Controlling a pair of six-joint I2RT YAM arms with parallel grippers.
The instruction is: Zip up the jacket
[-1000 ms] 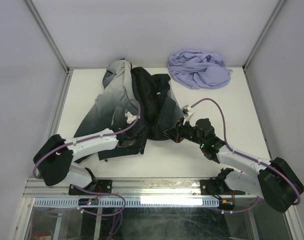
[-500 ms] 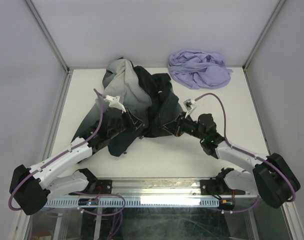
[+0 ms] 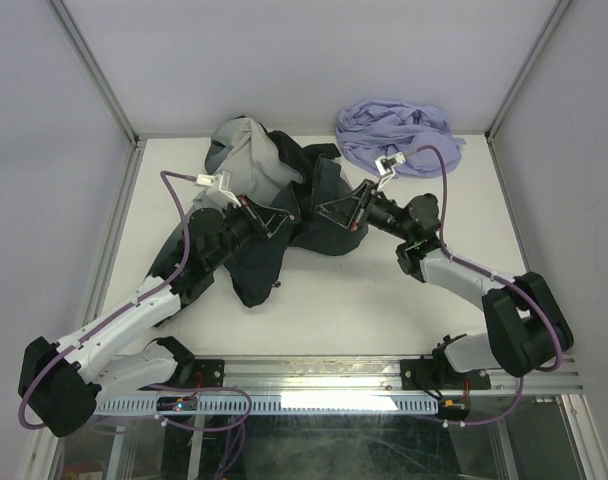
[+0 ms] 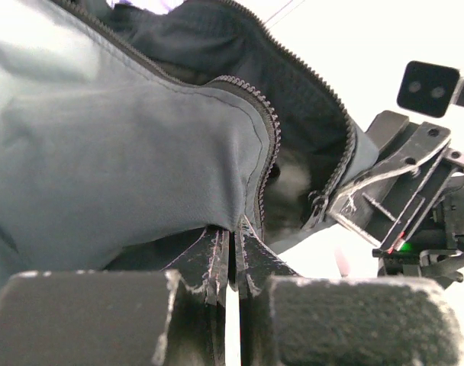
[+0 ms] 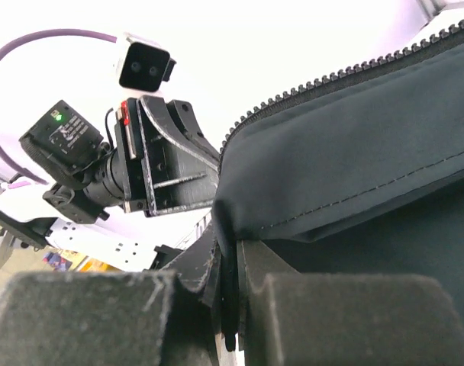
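Observation:
The jacket (image 3: 314, 228), black fading to light grey, is bunched at the middle of the table and held up off it between both arms. My left gripper (image 3: 282, 218) is shut on its grey front edge (image 4: 178, 175), right beside the dark zipper teeth (image 4: 271, 145). In the left wrist view the pinch sits at my left gripper (image 4: 233, 245). A zipper pull (image 4: 317, 204) hangs on the opposite row of teeth. My right gripper (image 3: 329, 212) faces the left one and is shut on a dark folded edge (image 5: 331, 168) below the zipper teeth (image 5: 331, 80), at my right gripper (image 5: 230, 255).
A lavender-purple garment (image 3: 399, 135) lies crumpled at the back right, just behind the right wrist. Metal frame posts (image 3: 114, 100) stand at the back corners. The table's white surface (image 3: 384, 310) shows in front of the jacket.
Both arms have swung away from the near edge toward the back, carrying the jacket's front edges with them. The jacket has been dragged and lifted, and the two grippers now face each other closely.

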